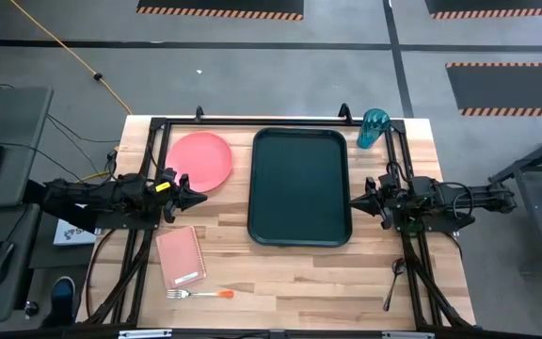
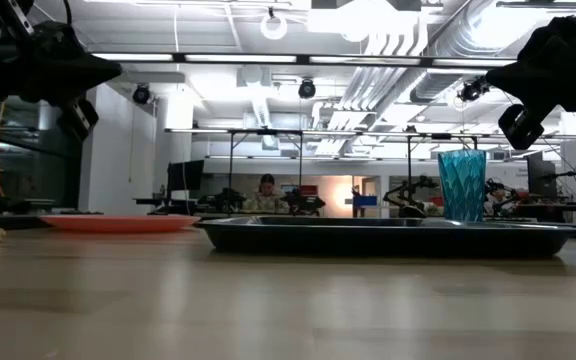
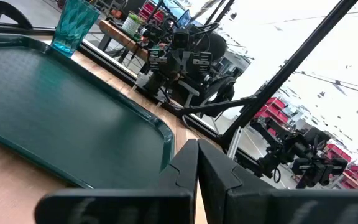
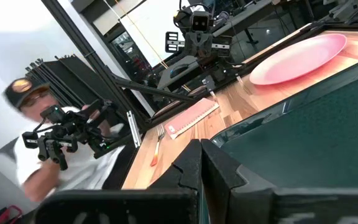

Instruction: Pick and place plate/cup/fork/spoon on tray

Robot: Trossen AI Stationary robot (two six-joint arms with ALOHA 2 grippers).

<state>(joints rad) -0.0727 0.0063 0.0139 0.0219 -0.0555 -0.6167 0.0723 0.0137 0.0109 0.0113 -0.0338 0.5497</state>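
The dark green tray (image 1: 299, 186) lies in the middle of the table with nothing on it. The salmon-pink plate (image 1: 200, 160) lies flat on the wood to its left. The teal cup (image 1: 374, 127) stands upright on the table by the tray's far right corner. The orange-handled fork (image 1: 200, 294) lies near the front edge at the left. The dark spoon (image 1: 393, 282) lies at the front right. My left gripper (image 1: 205, 198) is shut and hovers by the plate's near rim. My right gripper (image 1: 351, 201) is shut and hovers at the tray's right rim. Both are empty.
A pink rectangular notebook (image 1: 179, 259) lies front left, just behind the fork. A black frame (image 1: 252, 122) runs along the table's far edge and sides. A person (image 4: 30, 124) shows beyond the table's left side in the right wrist view.
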